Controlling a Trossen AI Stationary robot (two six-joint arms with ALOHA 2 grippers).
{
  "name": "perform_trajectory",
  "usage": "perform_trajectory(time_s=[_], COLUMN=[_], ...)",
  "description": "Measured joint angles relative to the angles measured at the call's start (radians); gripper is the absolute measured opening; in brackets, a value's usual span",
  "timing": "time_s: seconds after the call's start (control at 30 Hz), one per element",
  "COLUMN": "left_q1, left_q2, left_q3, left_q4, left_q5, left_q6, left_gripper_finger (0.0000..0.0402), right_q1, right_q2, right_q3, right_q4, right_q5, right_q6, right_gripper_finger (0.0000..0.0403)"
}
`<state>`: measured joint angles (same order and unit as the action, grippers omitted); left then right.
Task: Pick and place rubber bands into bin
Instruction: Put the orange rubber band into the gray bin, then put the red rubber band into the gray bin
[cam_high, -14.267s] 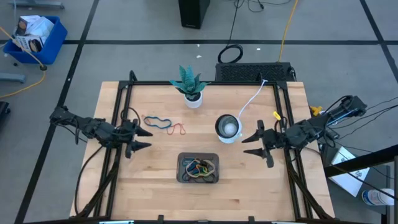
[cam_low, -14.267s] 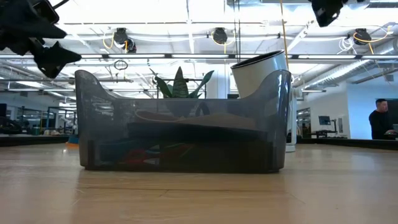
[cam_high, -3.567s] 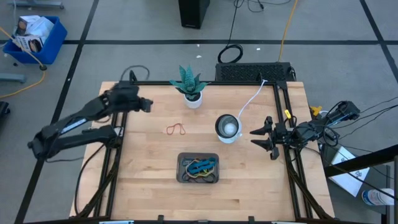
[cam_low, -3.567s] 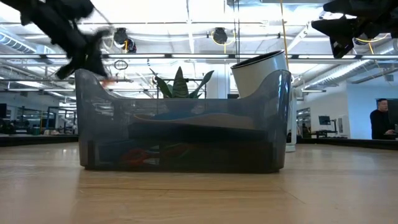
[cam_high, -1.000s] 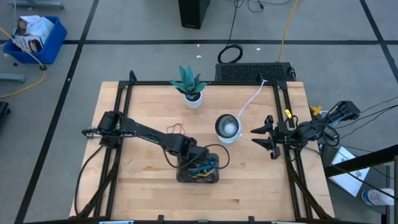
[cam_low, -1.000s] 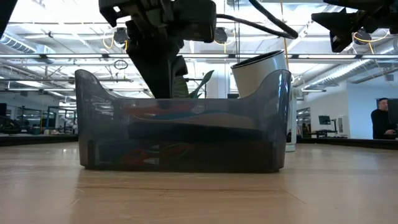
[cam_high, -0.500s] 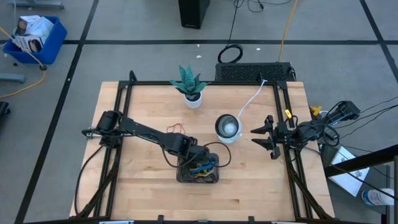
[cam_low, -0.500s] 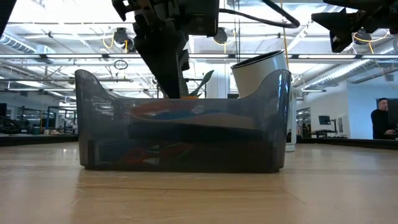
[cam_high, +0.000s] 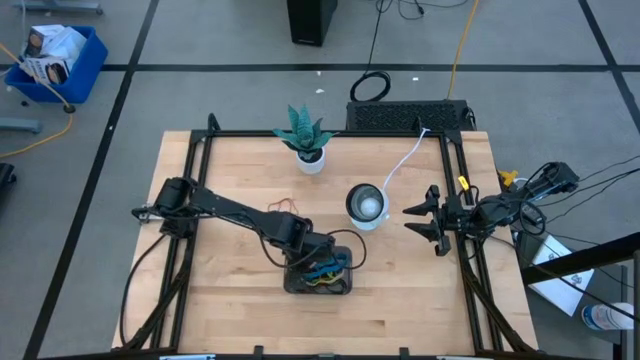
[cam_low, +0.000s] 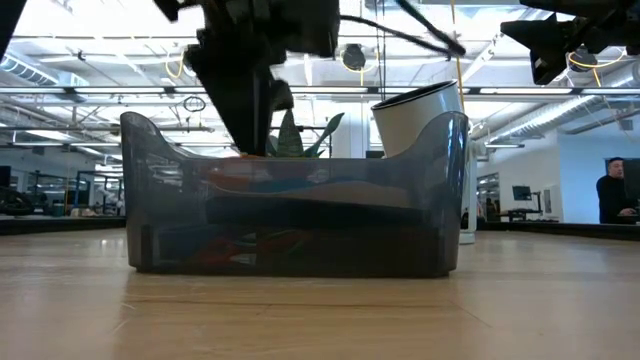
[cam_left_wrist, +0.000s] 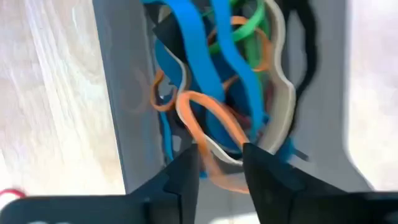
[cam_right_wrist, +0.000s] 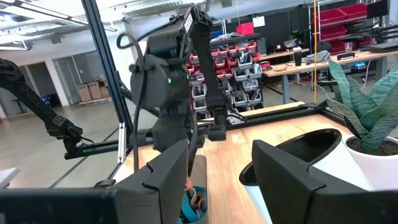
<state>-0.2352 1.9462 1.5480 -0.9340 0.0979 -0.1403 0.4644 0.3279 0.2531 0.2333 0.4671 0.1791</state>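
Left pincer (cam_high: 318, 262) over the bin (cam_high: 340, 285) at the table's near edge, fingers slightly apart, holding nothing I can see. Last loose band (cam_high: 283, 207) lies mid-table, toward the far-left corner, long axis left-right. Left arm nearer; right pincer (cam_high: 420, 223) apart, parked at the right edge.

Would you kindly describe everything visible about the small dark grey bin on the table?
The bin is a shallow, dark grey rectangular tray with rounded corners, apparently translucent plastic, its end walls rising higher than its long side. It sits flat on the wooden table, near the front edge, centred. Inside lies a tangle of rubber bands, blue, orange, green and tan. The left gripper hangs over its left part, fingers parted above the bands.
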Motion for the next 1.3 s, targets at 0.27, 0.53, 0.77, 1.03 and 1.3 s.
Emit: perform_trajectory(time_s=[0.27,0.53,0.77,1.03,1.3], left_q1=[0.008,0.047,0.107,0.155,0.162], left_q2=[-0.004,-0.056,-0.267,-0.435,-0.449], left_q3=[0.152,0.43,0.524,0.523,0.522], left_q4=[-0.137,-0.48,-0.437,-0.499,-0.564], left_q5=[0.009,-0.005,-0.2,-0.521,-0.521], left_q6=[0.04,0.055,-0.015,-0.226,-0.251], left_gripper_finger=[0.0163,0.0166,0.0166,0.0166,0.0166], right_q1=[0.0,0.0,0.0,0.0,0.0], right_q2=[0.0,0.0,0.0,0.0,0.0], right_q3=[0.0,0.0,0.0,0.0,0.0], right_q4=[0.001,0.001,-0.001,-0.005,-0.01], right_q5=[0.0,0.0,0.0,0.0,0.0], right_q6=[-0.007,-0.008,-0.008,-0.008,-0.009], right_gripper_finger=[0.0173,0.0173,0.0175,0.0172,0.0176])
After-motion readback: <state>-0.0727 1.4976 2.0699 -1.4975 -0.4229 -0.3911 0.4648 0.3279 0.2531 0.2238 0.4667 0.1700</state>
